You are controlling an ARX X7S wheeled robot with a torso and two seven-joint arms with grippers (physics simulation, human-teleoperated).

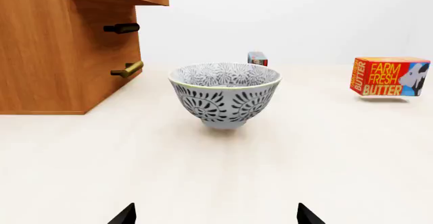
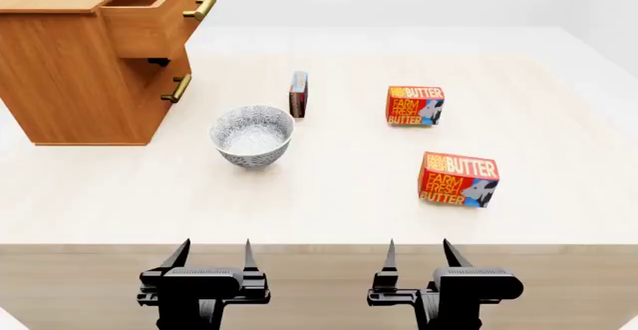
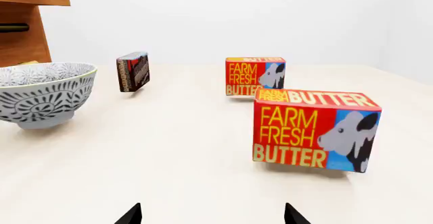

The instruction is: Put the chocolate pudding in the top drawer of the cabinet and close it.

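Pale wood covers the counter point(image 2: 329, 203), which runs wide under a plain white backdrop. At its far left stands the cabinet point(image 2: 70, 69), its top drawer point(image 2: 155, 13) pulled out; only bare inner wall shows, and its floor is hidden from the head view. The two lower drawers are pushed in. Just right of the cabinet sits a patterned bowl point(image 2: 252, 136), upright, with nothing visible inside. Behind the bowl and slightly right, the chocolate pudding point(image 2: 298, 94) stands on edge, apart from the bowl. Well to the right are two butter boxes: the farther butter box point(image 2: 414, 106) and the nearer butter box point(image 2: 459, 179), separated from each other and from the pudding.

A broad bare strip of counter lies between the front edge and the bowl, and open surface stretches along the right side. Both arms hang at the near edge: the left pincer point(image 2: 211, 254) and the right pincer point(image 2: 417, 254) are each released, fingers spread, grasping nothing.
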